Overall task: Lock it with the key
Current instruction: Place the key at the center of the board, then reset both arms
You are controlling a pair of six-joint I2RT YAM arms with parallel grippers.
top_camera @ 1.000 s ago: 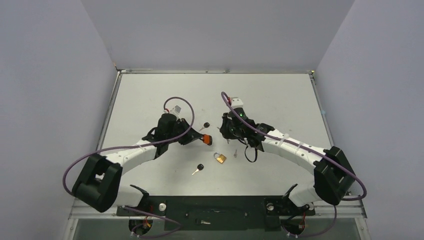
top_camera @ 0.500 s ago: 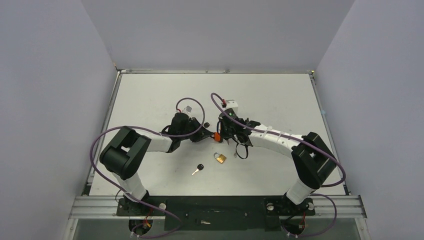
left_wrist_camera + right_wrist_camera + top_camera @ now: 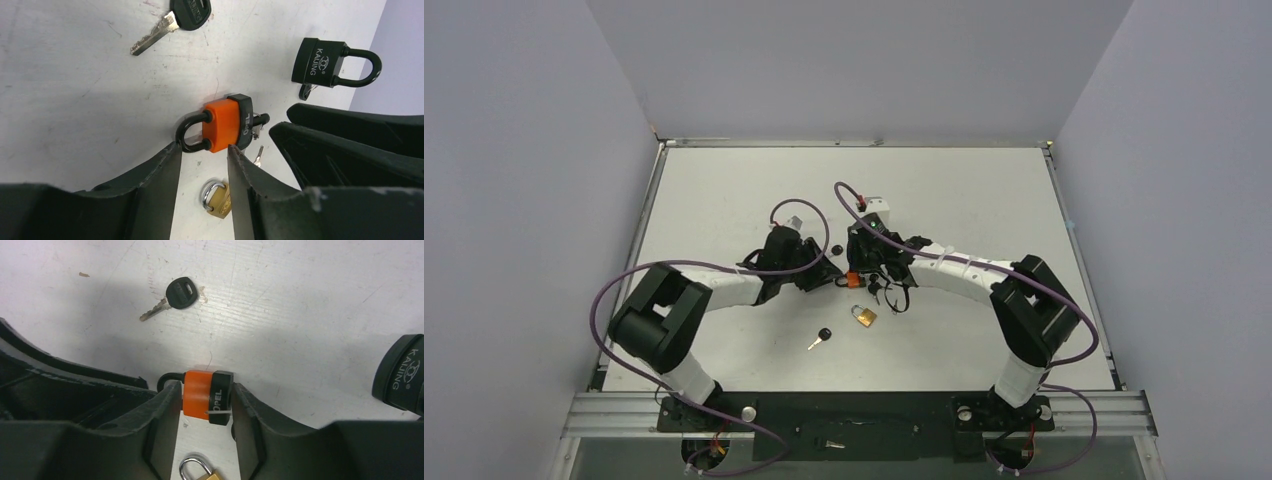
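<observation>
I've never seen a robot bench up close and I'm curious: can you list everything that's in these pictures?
orange padlock: 1, orange with a black band, table centre, between the two tools
black padlock: 1, black, lying beside the orange one
brass padlock: 1, gold with a silver shackle, nearer the arm bases
black-headed key: at least 4, black head and silver blade; one behind the tools, one left of the brass padlock, more beside the orange padlock
table: 1, white, scuffed
arms: 2, white and black, purple cables
left tool: 1, black, open, tips at the orange padlock's shackle end
right tool: 1, black, opening around the orange padlock's body
</observation>
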